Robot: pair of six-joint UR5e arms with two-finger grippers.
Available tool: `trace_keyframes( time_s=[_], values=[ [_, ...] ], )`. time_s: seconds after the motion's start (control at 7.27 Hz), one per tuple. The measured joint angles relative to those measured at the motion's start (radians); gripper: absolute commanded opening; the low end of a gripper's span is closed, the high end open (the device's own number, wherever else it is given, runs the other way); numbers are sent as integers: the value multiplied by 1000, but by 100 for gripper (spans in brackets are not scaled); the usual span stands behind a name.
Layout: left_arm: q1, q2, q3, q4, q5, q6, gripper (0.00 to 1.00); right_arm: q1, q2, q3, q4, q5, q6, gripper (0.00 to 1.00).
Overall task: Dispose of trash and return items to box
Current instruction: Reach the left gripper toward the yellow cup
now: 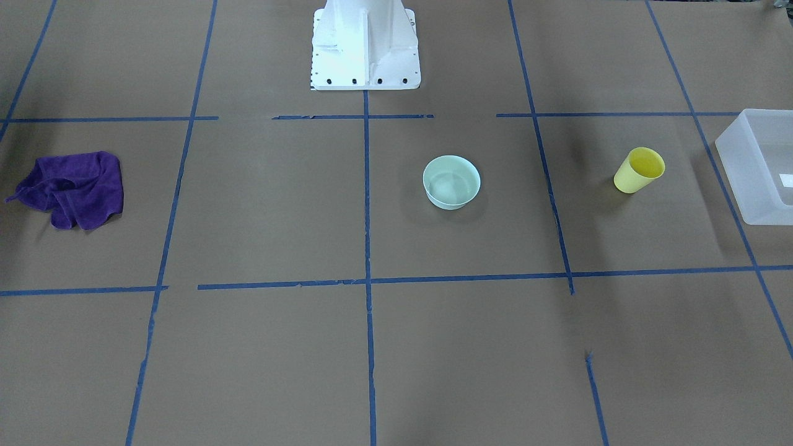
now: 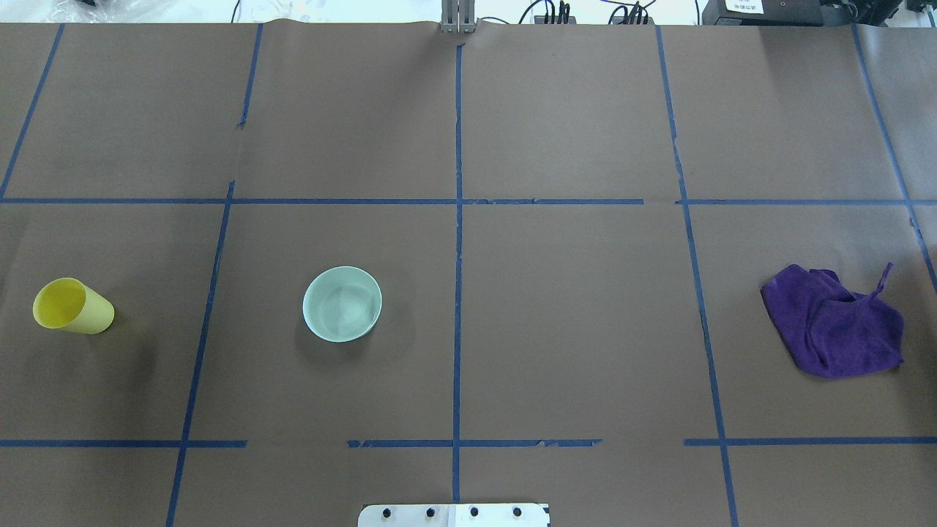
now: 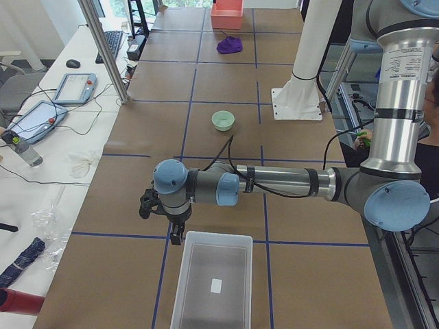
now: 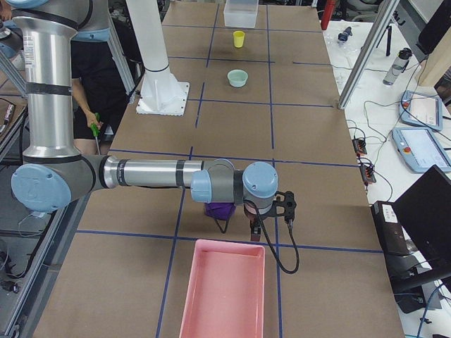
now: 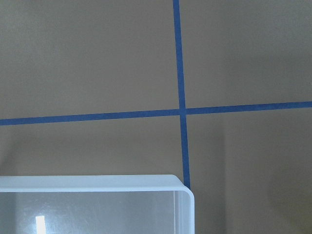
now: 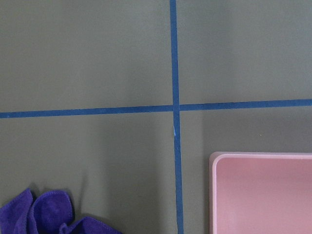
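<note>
A yellow cup [image 1: 639, 170] stands near the clear plastic box [image 1: 762, 164] at the table's end on my left. A pale green bowl [image 1: 451, 181] sits empty near the middle. A crumpled purple cloth [image 1: 73, 189] lies near the end on my right, close to a pink tray [image 4: 224, 292]. My left gripper [image 3: 164, 216] hangs just beyond the clear box's [image 3: 212, 284] near corner and shows only in the exterior left view, so I cannot tell its state. My right gripper [image 4: 271, 211] hovers by the cloth [image 4: 220, 210] above the pink tray's edge; I cannot tell its state either.
The robot's white base [image 1: 364, 46] stands at the table's edge. Blue tape lines cross the brown paper. The left wrist view shows the clear box's corner [image 5: 92, 204]; the right wrist view shows the pink tray's corner [image 6: 263, 192] and the cloth's edge [image 6: 44, 217].
</note>
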State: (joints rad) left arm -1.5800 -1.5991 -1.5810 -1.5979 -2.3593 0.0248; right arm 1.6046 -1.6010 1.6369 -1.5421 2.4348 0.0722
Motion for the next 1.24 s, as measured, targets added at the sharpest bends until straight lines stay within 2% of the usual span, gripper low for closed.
trace_keyframes(
  time_s=[0.28,0.69,0.83,0.96,1.1,1.24],
  values=[
    [-1,-6,-10,2,0,-1,100,0,0,0,3,1,0,100],
    [8,-22,-87,-30,-8,5,100,1,-5,19,5,9,2,100],
    [26,-16,-109,-92,-26,7,100,1,-4,30,5,10,2,100],
    [40,3,-130,-143,-86,3,100,1,-3,35,5,10,3,100],
    [48,5,-134,-165,-149,1,100,1,-3,37,5,10,3,100],
    [68,2,-137,-174,-157,0,100,1,-2,43,4,8,3,100]
  ],
)
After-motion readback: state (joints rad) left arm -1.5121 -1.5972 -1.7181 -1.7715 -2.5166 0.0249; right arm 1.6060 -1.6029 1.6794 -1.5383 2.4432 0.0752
